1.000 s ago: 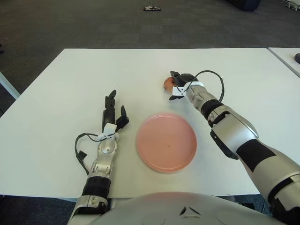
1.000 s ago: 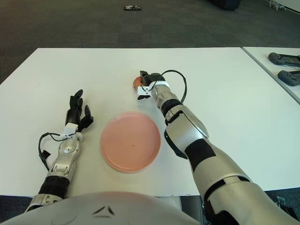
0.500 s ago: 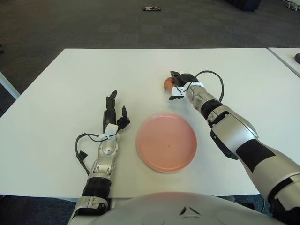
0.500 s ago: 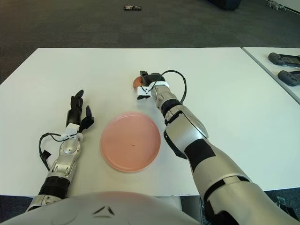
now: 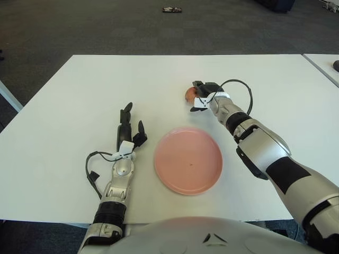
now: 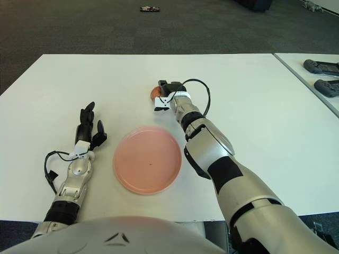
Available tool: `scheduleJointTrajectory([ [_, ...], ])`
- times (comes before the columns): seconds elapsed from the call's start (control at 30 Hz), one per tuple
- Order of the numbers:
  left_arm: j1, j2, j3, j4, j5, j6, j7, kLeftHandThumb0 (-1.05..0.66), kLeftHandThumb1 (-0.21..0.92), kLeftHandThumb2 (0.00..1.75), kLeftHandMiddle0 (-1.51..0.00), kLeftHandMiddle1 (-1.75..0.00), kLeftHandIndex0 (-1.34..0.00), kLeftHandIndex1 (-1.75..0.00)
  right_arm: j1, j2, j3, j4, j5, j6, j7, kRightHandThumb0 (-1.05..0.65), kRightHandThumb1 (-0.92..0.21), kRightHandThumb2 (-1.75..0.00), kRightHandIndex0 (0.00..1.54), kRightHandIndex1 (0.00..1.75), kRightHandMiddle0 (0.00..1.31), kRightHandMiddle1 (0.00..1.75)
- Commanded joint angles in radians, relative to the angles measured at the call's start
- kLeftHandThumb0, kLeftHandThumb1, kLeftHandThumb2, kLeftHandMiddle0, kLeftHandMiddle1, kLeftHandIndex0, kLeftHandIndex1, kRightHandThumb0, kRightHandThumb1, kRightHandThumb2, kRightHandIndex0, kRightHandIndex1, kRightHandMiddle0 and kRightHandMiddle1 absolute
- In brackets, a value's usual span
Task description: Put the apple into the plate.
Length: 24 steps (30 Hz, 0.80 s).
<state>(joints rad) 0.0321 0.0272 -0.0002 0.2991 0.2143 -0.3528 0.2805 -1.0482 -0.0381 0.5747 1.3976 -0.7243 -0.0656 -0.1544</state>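
Plate (image 5: 188, 160) matt pink plastic; table (image 5: 79, 95) smooth white; floor (image 5: 106, 26) grey carpet.

The apple (image 5: 189, 94) is small, round and reddish-orange, sitting on the white counter (image 5: 79, 90) right against the fingertips of the right hand (image 5: 203, 96), on their left side. The plate (image 5: 188, 160) is a round, flat, pink disc, lying empty on the counter nearer the robot than that hand, between the two hands.
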Motion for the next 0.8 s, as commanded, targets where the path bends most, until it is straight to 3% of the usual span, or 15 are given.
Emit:
scheduleJointTrajectory([
  [0.0,0.025,-0.003,0.0,0.011,0.005,-0.004,0.008,-0.86,0.92,0.92,-0.24,-0.07,0.0,-0.57,-0.033,0.008,-0.004,0.005,-0.013,0.011,-0.02,-0.97,-0.92,-0.21,0.05,0.02,0.0,0.33],
  [0.5,0.05,-0.01,-0.002,-0.008,0.016,-0.014,0.024,-0.87,0.92,0.91,-0.25,-0.08,0.0,-0.58,-0.036,0.034,0.017,0.013,-0.049,0.052,-0.034,-1.04,-0.92,-0.19,0.12,0.05,0.0,0.38],
  [0.77,0.069,-0.018,-0.002,-0.027,0.02,-0.014,0.033,-0.86,0.92,0.9,-0.24,-0.07,0.0,-0.58,-0.037,0.038,0.043,0.014,-0.088,0.055,-0.053,-1.0,-0.92,-0.25,0.2,0.09,0.0,0.52],
])
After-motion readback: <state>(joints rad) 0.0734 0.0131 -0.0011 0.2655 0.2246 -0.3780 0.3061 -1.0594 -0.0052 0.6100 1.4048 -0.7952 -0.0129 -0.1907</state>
